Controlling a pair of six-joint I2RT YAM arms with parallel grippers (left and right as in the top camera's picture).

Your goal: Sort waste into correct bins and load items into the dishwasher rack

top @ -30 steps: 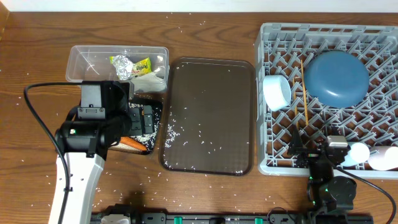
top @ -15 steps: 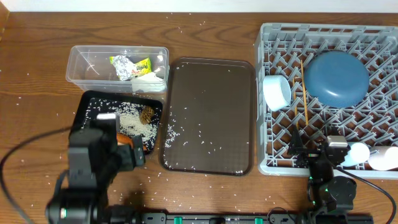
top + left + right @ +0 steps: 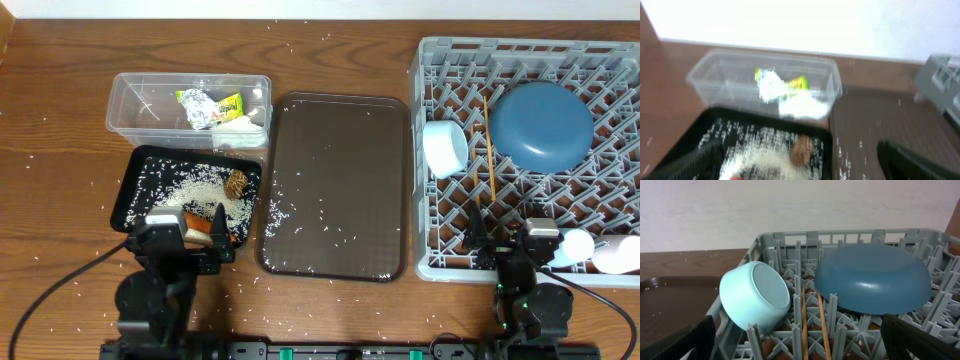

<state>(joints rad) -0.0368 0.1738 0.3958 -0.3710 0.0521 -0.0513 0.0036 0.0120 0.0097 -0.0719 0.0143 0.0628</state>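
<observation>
Our left gripper and right gripper both gape wide and empty, and with the left one above the near edge of the black tray, beside the carrot and rice, lowering it risks nudging that tray and spilling grains.

Left arm: folded at the near left edge, wrist pointing forward.
Left gripper: jaws spread wide, holding nothing.
Right arm: folded low at the near right edge, wrist pointing forward.
Right gripper: jaws spread wide, empty.
</observation>
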